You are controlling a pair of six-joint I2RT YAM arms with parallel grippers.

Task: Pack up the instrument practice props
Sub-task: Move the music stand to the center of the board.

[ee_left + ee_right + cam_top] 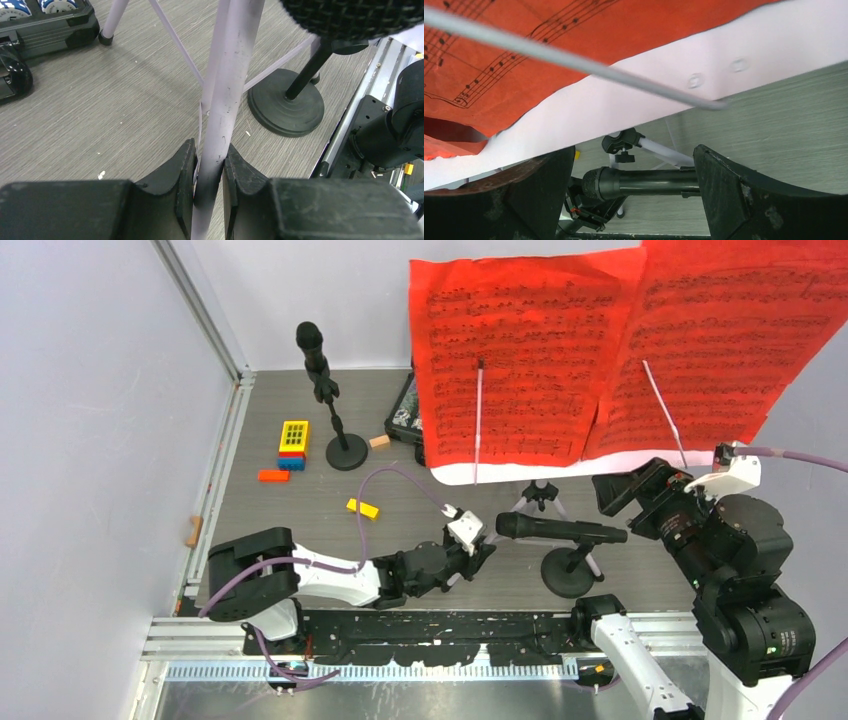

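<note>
The white music rack [520, 472] stands at the back on silver tripod legs [541, 502], with red sheet-music pages [600, 350] spread across it. My left gripper [487, 545] is shut on one tripod leg [220, 110], partway up; its jaws [209, 155] pinch the tube. One black microphone [312, 345] stands upright on its round base [347, 452] at the left. The other microphone [560, 530] lies level on its pole over a round base [570, 575]. My right gripper [622, 492] is open and empty under the rack's lower edge [649, 100], with the level microphone [649, 182] beyond it.
A black case of poker chips [405, 415] sits behind the rack's left side and shows in the left wrist view [45, 20]. Yellow and blue blocks [293, 438], an orange block [273, 476] and a yellow block [363, 508] lie on the floor. A metal rail [400, 640] runs along the near edge.
</note>
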